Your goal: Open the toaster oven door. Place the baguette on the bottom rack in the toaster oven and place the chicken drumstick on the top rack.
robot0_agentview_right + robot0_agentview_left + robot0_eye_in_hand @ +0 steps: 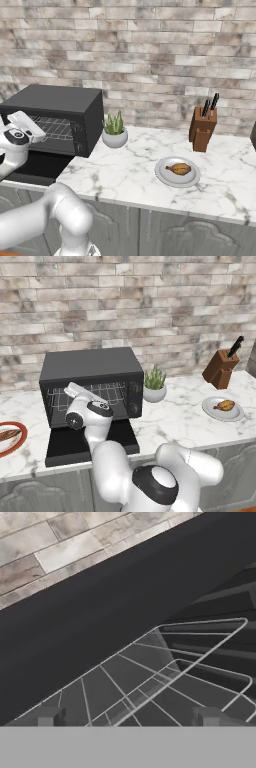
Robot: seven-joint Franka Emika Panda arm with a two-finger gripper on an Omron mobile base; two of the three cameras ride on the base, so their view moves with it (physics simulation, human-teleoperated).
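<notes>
Tool (127, 717) wide, empty, facing top rack (165, 662); baguette (7, 434) seen from left base.

A matte black toaster oven (90, 368) is seen, with silver wire racks (165, 677). The counter (130, 175) is white marble with grey veins; the wall (150, 301) is beige-grey brick. At 3 o'clock, a golden-brown chicken drumstick (225, 405) is shown on a grey plate (212, 411). A brown streaked baguette (7, 435) is shown on a red-rimmed plate (20, 443).

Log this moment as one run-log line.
door: open flat | gripper: open, empty, facing racks | baguette: left plate | drumstick: right plate
</notes>
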